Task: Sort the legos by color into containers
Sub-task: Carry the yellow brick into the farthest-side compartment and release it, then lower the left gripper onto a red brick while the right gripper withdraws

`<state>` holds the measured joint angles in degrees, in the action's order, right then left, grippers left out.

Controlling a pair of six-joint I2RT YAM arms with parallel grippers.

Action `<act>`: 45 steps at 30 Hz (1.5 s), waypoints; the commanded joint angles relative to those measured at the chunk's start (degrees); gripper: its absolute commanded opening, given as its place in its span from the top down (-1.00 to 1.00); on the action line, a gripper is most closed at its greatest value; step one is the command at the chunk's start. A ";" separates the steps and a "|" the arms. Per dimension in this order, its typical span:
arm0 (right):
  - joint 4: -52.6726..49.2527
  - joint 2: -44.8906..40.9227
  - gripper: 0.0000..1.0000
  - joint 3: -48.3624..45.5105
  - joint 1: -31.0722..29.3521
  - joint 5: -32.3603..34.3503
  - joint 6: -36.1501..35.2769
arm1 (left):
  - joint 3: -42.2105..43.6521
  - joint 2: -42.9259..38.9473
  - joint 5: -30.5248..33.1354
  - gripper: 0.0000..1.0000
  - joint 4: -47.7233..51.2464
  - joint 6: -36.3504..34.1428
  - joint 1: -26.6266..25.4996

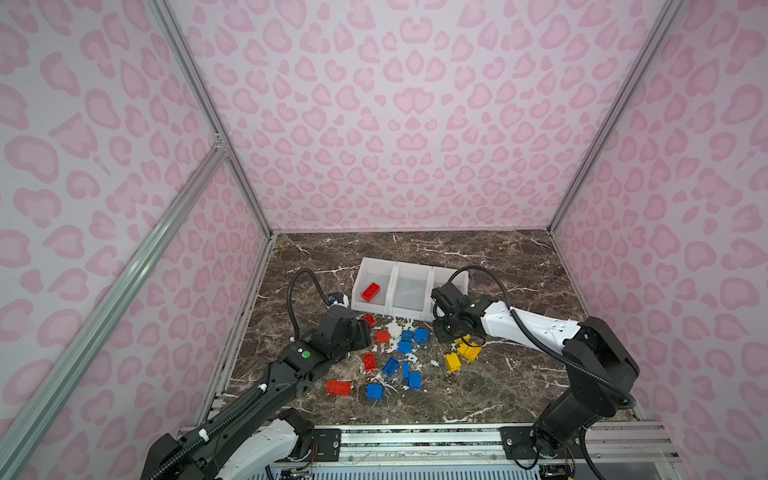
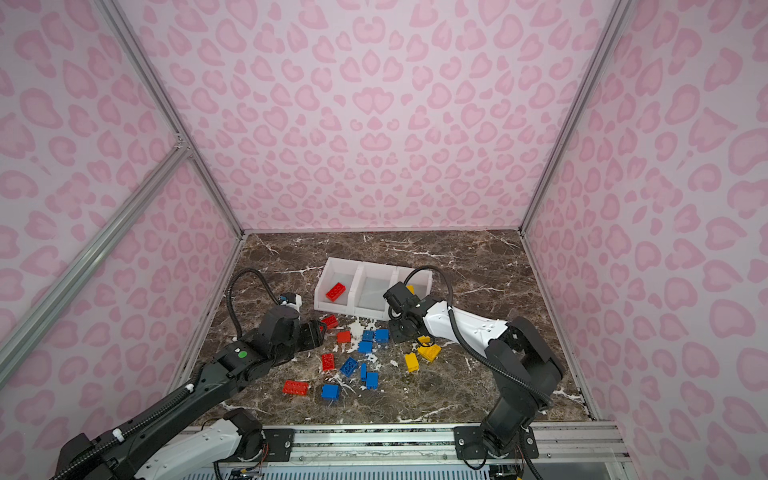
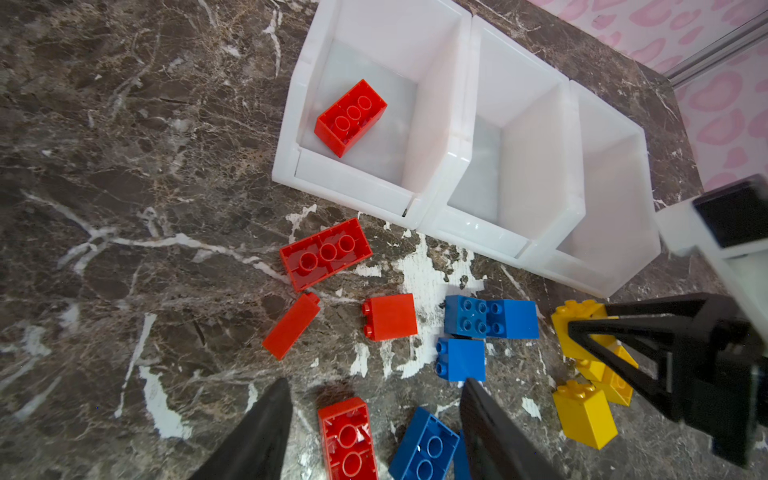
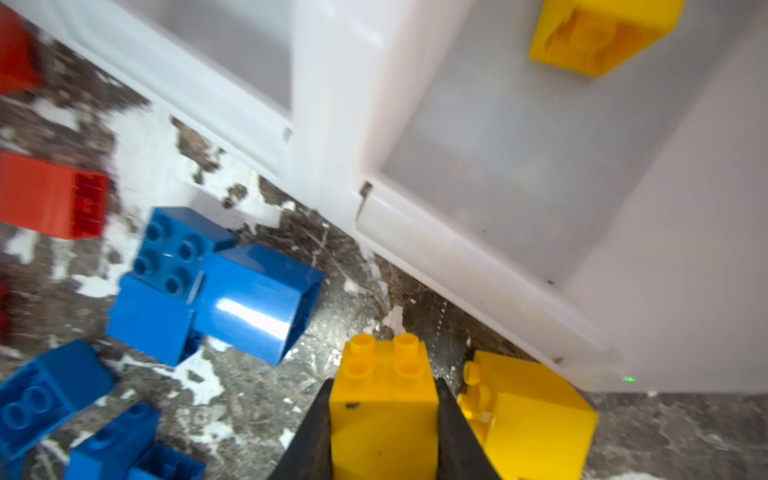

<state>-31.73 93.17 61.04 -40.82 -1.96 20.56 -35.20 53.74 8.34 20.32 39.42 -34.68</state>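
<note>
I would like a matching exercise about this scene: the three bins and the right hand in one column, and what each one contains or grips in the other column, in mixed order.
Column A
1. left bin
2. middle bin
3. right bin
4. right hand

Column B
a. closed on a square yellow brick
b. no brick inside
c. one red brick inside
d. a loose yellow brick inside

Pairs: 1-c, 2-b, 3-d, 4-a

Black-and-white arms, ribbed black cables, green dot

Red, blue and yellow legos, white containers, brown-veined marble table, pink-spotted walls.
</note>
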 commanded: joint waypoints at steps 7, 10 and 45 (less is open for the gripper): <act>-8.28 3.17 0.36 17.82 6.70 3.24 -5.70 | 1.30 -1.44 1.46 -0.33 0.14 0.91 -0.04; -7.53 7.71 0.36 21.43 8.81 2.57 -5.89 | 2.16 -1.74 0.32 -0.33 -0.64 1.47 -0.04; -4.65 1.78 -0.35 13.18 7.95 3.93 1.99 | 1.17 0.83 2.70 -0.37 2.03 -3.74 -0.05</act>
<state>-38.00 96.82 76.34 -31.92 1.87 19.29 -32.71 53.17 9.45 21.32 38.72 -34.79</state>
